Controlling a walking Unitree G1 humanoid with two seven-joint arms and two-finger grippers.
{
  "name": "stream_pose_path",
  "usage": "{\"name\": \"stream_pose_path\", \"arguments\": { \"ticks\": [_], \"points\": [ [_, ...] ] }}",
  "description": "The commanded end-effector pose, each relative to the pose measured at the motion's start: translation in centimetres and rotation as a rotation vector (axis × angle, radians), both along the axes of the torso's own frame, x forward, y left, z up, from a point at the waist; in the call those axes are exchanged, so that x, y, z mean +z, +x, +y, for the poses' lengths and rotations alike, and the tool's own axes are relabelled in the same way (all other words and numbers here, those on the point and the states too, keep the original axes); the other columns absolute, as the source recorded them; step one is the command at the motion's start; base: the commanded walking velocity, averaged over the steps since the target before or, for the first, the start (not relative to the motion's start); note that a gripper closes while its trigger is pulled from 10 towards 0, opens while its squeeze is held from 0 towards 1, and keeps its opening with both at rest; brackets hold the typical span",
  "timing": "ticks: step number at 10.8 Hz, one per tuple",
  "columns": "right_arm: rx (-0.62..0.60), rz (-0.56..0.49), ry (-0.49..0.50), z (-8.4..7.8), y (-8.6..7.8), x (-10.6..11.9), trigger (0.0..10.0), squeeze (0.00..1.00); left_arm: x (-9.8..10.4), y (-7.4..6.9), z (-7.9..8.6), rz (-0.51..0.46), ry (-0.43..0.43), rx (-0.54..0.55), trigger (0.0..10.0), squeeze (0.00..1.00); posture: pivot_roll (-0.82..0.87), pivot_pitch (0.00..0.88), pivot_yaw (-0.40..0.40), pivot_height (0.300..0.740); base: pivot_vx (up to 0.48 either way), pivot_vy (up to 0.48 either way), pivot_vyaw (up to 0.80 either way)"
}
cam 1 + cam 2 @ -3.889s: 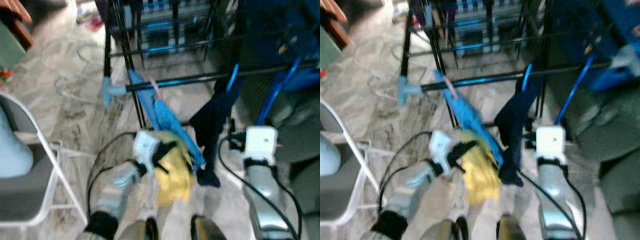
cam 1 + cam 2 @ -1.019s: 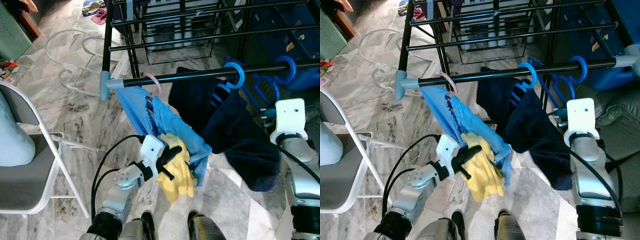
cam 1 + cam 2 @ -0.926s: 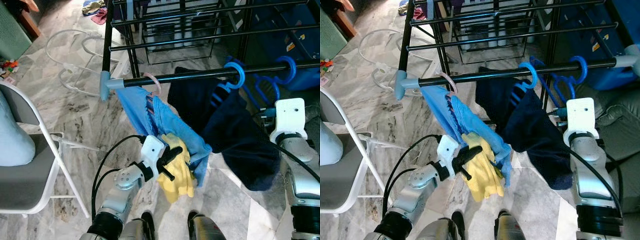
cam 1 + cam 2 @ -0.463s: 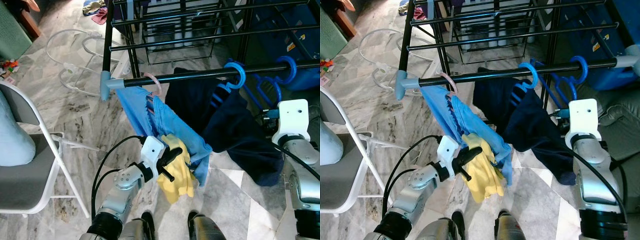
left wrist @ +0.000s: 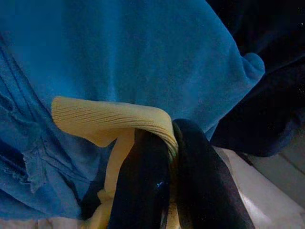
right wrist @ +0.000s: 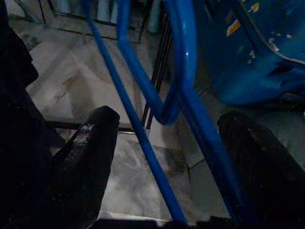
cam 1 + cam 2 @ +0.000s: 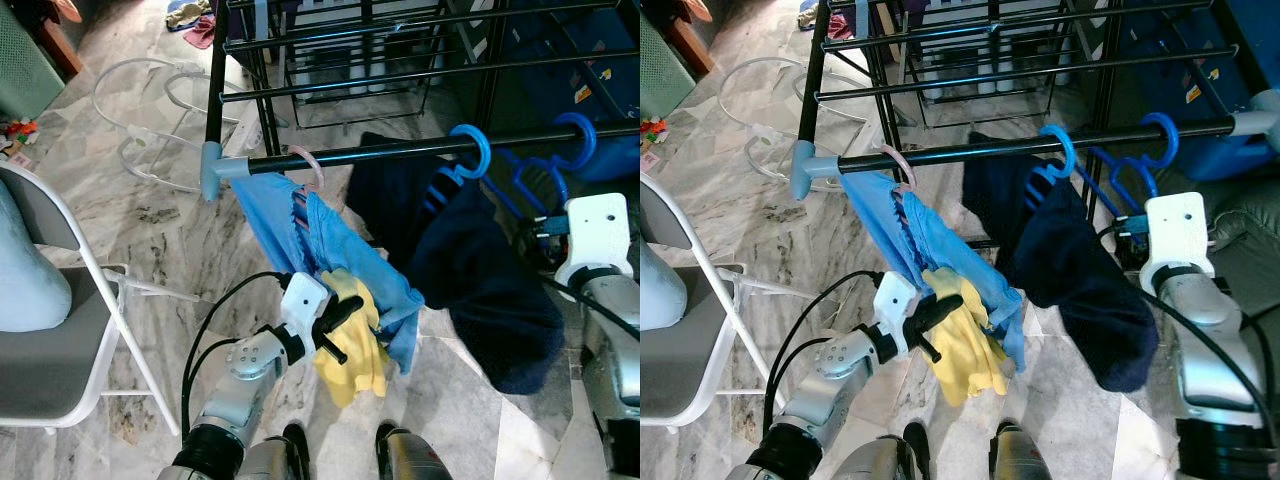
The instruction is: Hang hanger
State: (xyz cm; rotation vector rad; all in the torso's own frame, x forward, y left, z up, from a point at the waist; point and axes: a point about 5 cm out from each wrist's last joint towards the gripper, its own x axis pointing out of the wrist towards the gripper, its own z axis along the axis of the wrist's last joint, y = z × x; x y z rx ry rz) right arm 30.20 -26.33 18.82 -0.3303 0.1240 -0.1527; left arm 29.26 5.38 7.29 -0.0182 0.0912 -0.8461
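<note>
The left gripper has its two black fingers pressed together on a fold of the yellow cloth, which hangs against the light blue garment. That garment hangs from a pink hanger near the left end of the black rail. The right gripper stands wide open, gripping nothing, with the bars of an empty blue hanger between its fingers; that hanger hooks on the rail near its right end. Another blue hanger carries a dark navy garment at mid-rail. A white chair stands on the marble floor.
</note>
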Motion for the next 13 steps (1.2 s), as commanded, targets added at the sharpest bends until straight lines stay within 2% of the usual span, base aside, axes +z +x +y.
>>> {"name": "stream_pose_path", "arguments": {
  "ticks": [1,3,5,6,8,10,11,12,13],
  "points": [
    [0.025,-0.007,0.013,0.3,-0.2,0.4,10.0,0.0,-0.5,-0.2,0.1,0.015,0.021,-0.001,10.0,0.0,-0.18,0.263,0.13,0.74,0.0,0.0,0.0],
    [0.071,0.01,0.049,0.9,-0.4,0.3,10.0,0.0,-0.5,-0.1,0.2,0.016,0.027,0.0,10.0,0.0,-0.18,0.264,0.131,0.74,0.0,0.0,0.0],
    [0.073,0.016,0.027,0.7,-0.7,0.6,10.0,0.0,-0.7,-0.2,0.3,0.019,0.038,-0.001,10.0,0.0,-0.18,0.264,0.134,0.74,0.0,0.0,0.0],
    [0.059,-0.001,0.029,0.7,-0.8,0.7,10.0,1.0,-0.7,-0.2,0.4,0.021,0.041,0.0,10.0,0.0,-0.18,0.266,0.135,0.74,0.0,0.0,0.0],
    [0.049,0.017,0.034,1.0,-1.3,0.0,10.0,1.0,-0.8,-0.2,0.3,0.025,0.047,-0.003,10.0,0.0,-0.18,0.266,0.134,0.74,0.0,0.0,0.0],
    [0.048,0.011,0.022,0.7,-1.4,0.4,10.0,0.97,-0.9,-0.2,0.4,0.025,0.054,-0.008,10.0,0.0,-0.18,0.262,0.141,0.74,0.0,0.0,0.0],
    [0.046,0.008,0.02,0.5,-1.4,0.7,10.0,0.8,-0.9,-0.2,0.4,0.026,0.056,-0.01,10.0,0.0,-0.18,0.262,0.141,0.74,0.0,0.0,0.0],
    [0.047,0.003,0.016,0.4,-1.3,0.9,10.0,0.51,-0.9,-0.1,0.4,0.026,0.057,-0.011,10.0,0.0,-0.18,0.261,0.143,0.74,0.0,0.0,0.0],
    [0.054,0.006,0.015,0.4,-1.3,0.9,10.0,0.11,-0.9,-0.1,0.4,0.026,0.058,-0.012,10.0,0.0,-0.18,0.259,0.14,0.74,0.0,0.0,0.0]
  ]
}}
